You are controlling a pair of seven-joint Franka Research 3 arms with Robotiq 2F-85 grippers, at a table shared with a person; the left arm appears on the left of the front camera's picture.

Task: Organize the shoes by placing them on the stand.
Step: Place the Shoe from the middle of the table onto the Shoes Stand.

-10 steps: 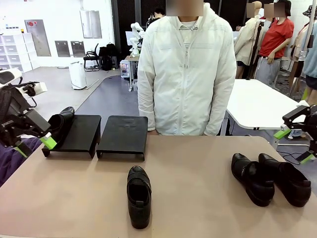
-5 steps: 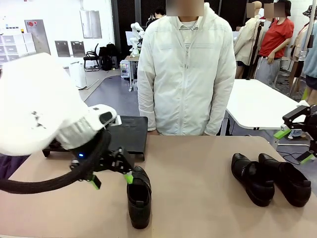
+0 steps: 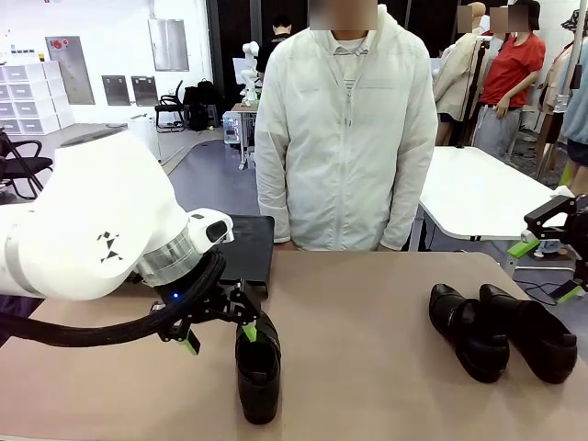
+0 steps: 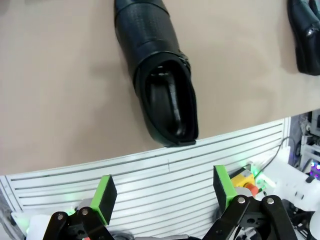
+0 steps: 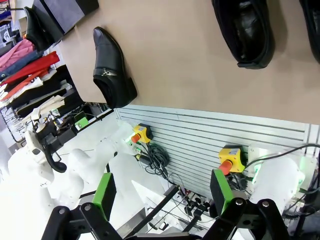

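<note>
One black shoe [image 3: 258,372] lies alone at the table's middle front. My left gripper [image 3: 220,337] hangs open just over its far end, one green pad beside the shoe. In the left wrist view this shoe [image 4: 159,82] lies ahead of the open left gripper [image 4: 165,192], with nothing between the fingers. Two more shoes [image 3: 469,333] [image 3: 533,336] lie side by side at the right. My right gripper [image 3: 544,270] stands open past the table's right edge, also empty in its wrist view [image 5: 162,191]. The stand [image 3: 246,246] is mostly hidden behind my left arm; a fourth shoe [image 5: 35,26] rests on the stand [image 5: 67,12].
A person in a white jacket [image 3: 344,138] stands at the far edge, hands down behind the table. My bulky left arm [image 3: 101,230] covers the table's left half. Bare tabletop [image 3: 367,367] lies between the middle shoe and the right pair.
My left arm has swung from the stand at the far left to the middle shoe, and its open gripper has come closer over it. The right arm and all shoes have stayed put.
</note>
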